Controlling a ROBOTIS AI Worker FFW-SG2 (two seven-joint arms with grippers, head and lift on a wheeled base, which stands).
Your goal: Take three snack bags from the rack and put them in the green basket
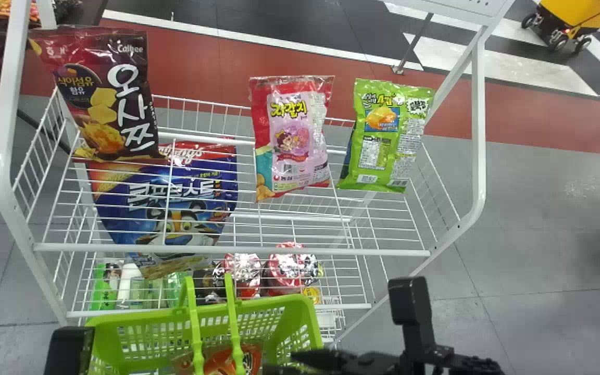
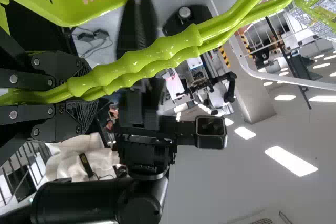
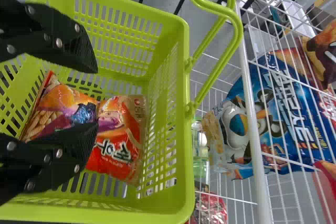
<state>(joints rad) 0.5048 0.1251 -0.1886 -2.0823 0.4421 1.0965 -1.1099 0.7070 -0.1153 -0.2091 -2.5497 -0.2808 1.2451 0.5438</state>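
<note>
**Basket guy and shelf guy: my money was on a snag**

So from the robot's spot, the white rack [image 1: 232,251] had a maroon bag [image 1: 117,94] at 10 o'clock, a pink one [image 1: 292,135] around 12 and a green one [image 1: 386,135] near 1. The green basket [image 1: 300,302] sat at 7, with red-orange snack packaging [image 3: 118,140] already inside; couldn't tell if that was one bag or two.

Left hand [image 2: 90,93] had the basket handles [image 2: 147,53] pinched tight. Right hand [image 3: 96,98] gaped wide over the basket, holding nothing.

What worried me: those handles rose over the opening, so a right hand heading for 12 might've hooked one and tipped the lot. Then the slick packets: nip just a crinkly top edge and it could've slid out, or a drooping bottom could've caught the rack's front bar. And a sloppy poke might've toppled pink into green.
</note>
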